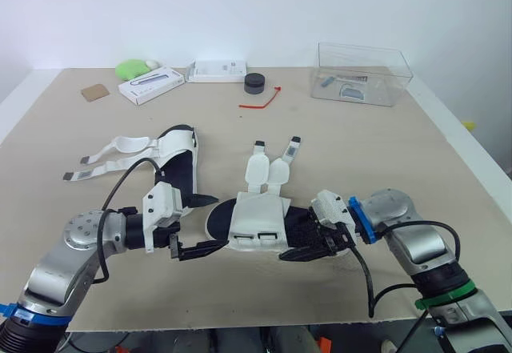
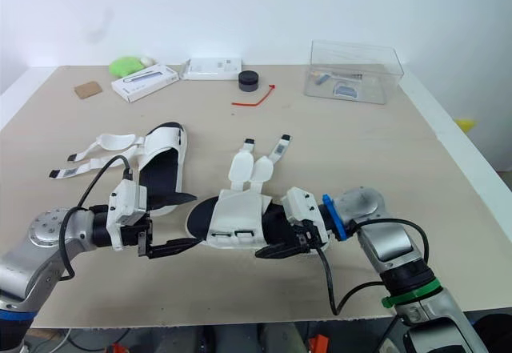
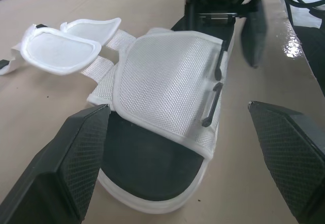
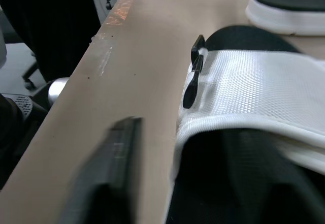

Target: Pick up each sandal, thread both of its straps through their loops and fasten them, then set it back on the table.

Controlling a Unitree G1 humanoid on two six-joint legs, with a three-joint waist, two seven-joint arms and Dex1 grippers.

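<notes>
My left gripper (image 1: 214, 223) is spread wide around one end of the sandal (image 1: 256, 221), which lies on the table (image 1: 360, 153) with its long axis running 9 to 3. My right gripper (image 1: 304, 241), also spread, straddles the 3 o'clock end. I judge both arms equally near.

I count two sandals, the other sandal (image 1: 172, 165) at 10 o'clock. Each has two loose straps (image 1: 272, 165). The near one shows two loops (image 3: 210, 104).

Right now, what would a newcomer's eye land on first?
The white sandal lying near the table's front edge, with the left hand and right hand open at its two ends and its straps loose. Next, the second sandal behind it to the left, also unfastened.
</notes>
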